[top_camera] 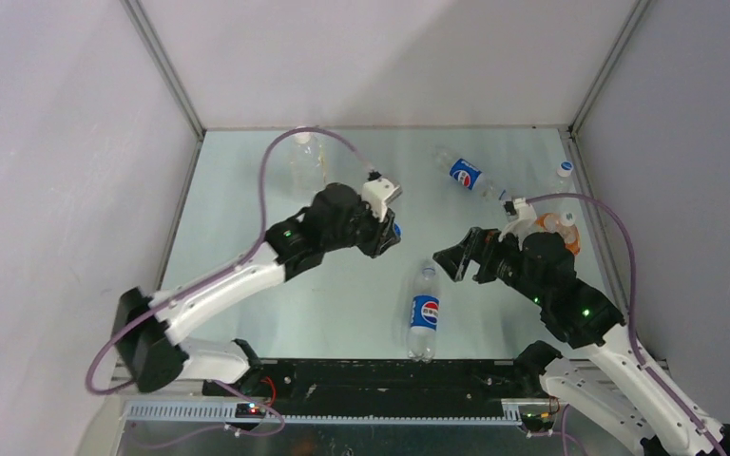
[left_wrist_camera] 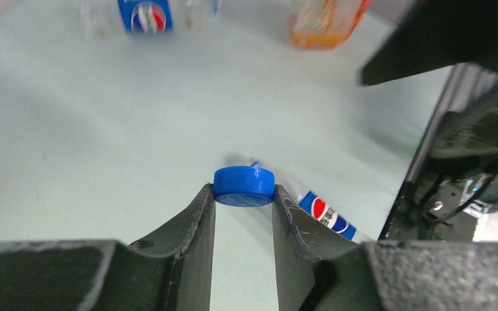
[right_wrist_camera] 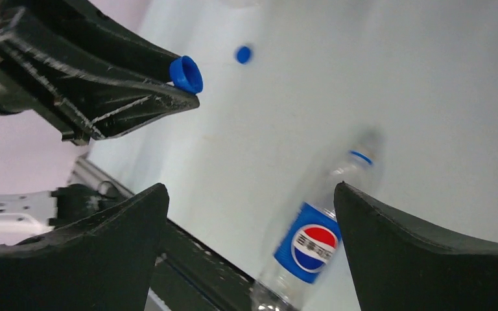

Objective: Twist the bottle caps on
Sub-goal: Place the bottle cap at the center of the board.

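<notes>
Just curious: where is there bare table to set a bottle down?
Between the left arm and the near Pepsi bottle; also at the back, between the clear bottle and the far Pepsi bottle. Crowded: the right side around the orange bottle.

Pale green table top (top_camera: 342, 294), plain white walls (top_camera: 380, 57) on three sides, grey metal corner posts (top_camera: 162, 66)
</notes>
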You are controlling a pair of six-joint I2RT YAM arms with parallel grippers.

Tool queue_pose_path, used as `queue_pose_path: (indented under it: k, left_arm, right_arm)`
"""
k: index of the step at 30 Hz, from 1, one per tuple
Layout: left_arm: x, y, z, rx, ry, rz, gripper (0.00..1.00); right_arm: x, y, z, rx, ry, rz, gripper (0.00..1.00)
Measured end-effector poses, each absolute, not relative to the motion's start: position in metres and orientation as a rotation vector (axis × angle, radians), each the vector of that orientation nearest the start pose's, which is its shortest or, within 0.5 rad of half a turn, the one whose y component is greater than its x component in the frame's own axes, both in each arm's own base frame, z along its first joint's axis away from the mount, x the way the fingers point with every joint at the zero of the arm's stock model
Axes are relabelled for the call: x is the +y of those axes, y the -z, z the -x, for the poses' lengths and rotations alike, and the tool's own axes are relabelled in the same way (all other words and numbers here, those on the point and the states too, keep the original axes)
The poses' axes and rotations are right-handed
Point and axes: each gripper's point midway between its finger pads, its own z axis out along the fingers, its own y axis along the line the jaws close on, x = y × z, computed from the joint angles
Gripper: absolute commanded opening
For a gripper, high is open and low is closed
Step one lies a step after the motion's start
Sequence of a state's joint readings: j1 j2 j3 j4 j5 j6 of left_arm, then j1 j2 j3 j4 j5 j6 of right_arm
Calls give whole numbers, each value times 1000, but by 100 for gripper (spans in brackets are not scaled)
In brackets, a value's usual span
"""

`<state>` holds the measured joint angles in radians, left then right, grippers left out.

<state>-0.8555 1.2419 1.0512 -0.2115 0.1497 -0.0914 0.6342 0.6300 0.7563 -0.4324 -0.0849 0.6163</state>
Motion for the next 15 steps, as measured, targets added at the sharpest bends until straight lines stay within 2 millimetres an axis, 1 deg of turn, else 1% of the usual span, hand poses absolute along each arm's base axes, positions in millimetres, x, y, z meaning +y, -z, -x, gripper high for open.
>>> queue_pose_path:
  k: [2,4,8,13,15]
  left_arm:
    - [-323,-212,-248,2009,687,-854,16]
    - [-325,-188,-255,2123,629,-853,17]
    - [-329,-137,-264,2349,516,-841,18]
    - [-328,-82,-265,2545,409,-825,20]
    - [-329,-63,-265,2602,381,-820,21]
  right_arm:
    - [178,-240,-191,2029,-849,46,99]
    - [166,-228,-188,2073,-780,15,99]
    - [146,-210,-181,2144,-673,-25,99]
    - [130,-200,-170,2184,-606,-46,99]
    - [126,-196,-168,2205,-585,-49,99]
